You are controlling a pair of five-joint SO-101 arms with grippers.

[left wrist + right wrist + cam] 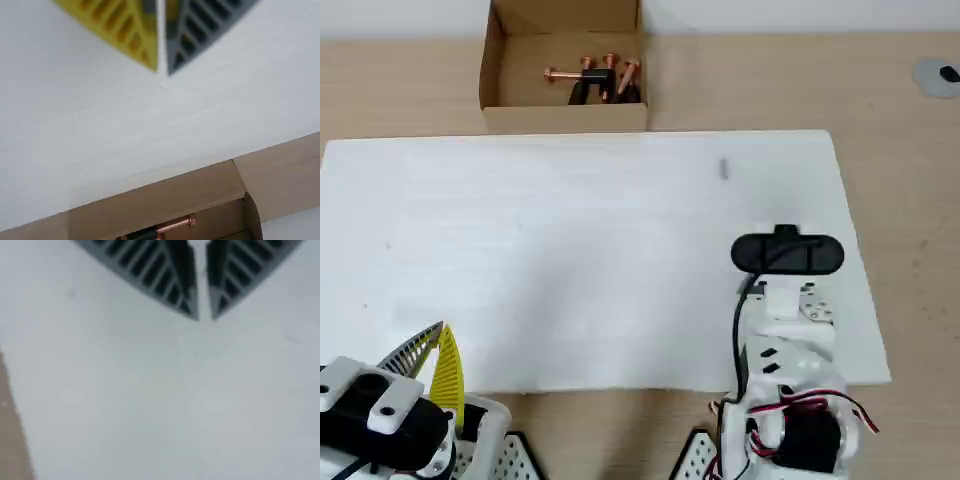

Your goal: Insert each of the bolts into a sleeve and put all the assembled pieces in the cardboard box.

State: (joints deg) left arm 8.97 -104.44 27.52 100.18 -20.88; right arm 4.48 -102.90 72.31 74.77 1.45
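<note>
Bolts (pixel 610 66) of copper colour sit in black sleeves (pixel 582 92) inside the cardboard box (pixel 565 118) at the far edge of the table (pixel 905 180). I count perhaps three assemblies, though they overlap too much to be sure. The left gripper (pixel 162 70) hangs over the near corner of the white sheet (pixel 570 250), its yellow and grey fingers (pixel 120 25) pressed almost together on nothing. The right gripper (pixel 202 317) is likewise closed and empty above the sheet. The job looks finished, so the main risk is a stray sweep of an arm toward the box, nudging it and shaking a bolt loose from its sleeve. The sheet is matt white on pale wood, with one small grey mark (pixel 724 168) on it and a grey round fitting (pixel 932 74) at the table's far right corner
</note>
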